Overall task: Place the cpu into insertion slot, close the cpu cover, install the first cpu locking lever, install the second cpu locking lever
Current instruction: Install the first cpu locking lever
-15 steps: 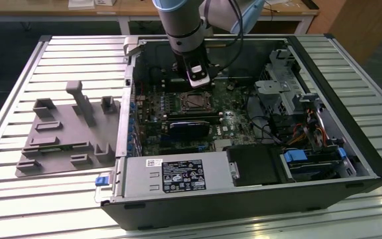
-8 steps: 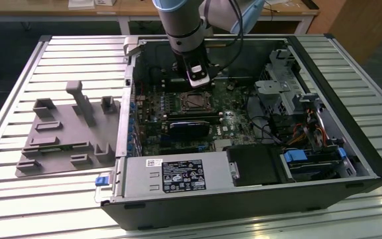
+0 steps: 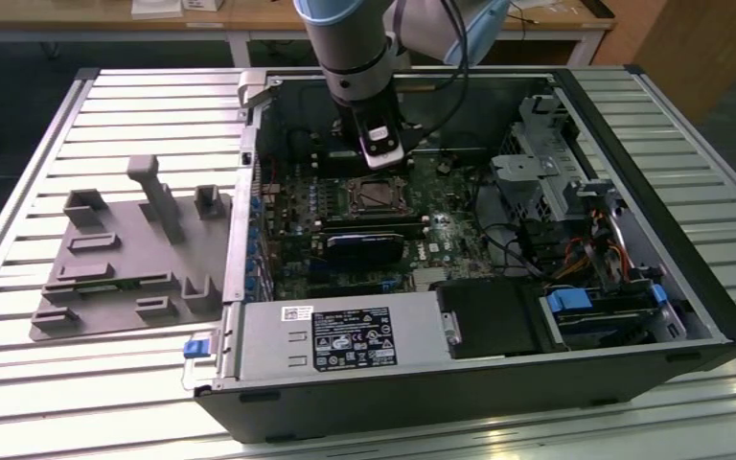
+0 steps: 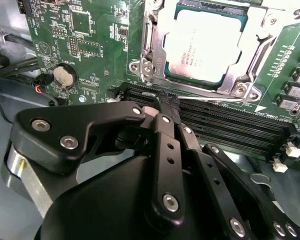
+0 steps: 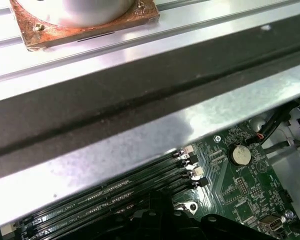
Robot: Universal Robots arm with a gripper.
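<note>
Silver-grey and flat, the cpu [image 4: 205, 45] already lies in the insertion slot [image 3: 354, 195], near the middle of the green circuit board [image 4: 90, 47] inside the open computer case [image 3: 496, 393]. The cpu cover [image 4: 261, 52], a thin metal frame, looks folded down around the chip's edges, with the chip's dull top showing through the cut-out. From where I stand the gripper [image 4: 165, 104] has its black fingers pressed together. Their tips sit right at the end of a thin wire locking lever [image 4: 210, 98], which runs along the side of the slot nearest the long memory slots [image 4: 230, 125]. I cannot tell whether the wire is nipped between the tips or only touched by them. That lever strikes me as light but springy steel: stiff enough to push back, and round and slick enough to slide off a pad. I would say the place to take it is the free end, away from its hinge, where the leverage is best. The chip and the slot beneath it look delicate, so no sideways load should reach them. The cover is thin sheet and would probably bend if pressed off-centre.
</note>
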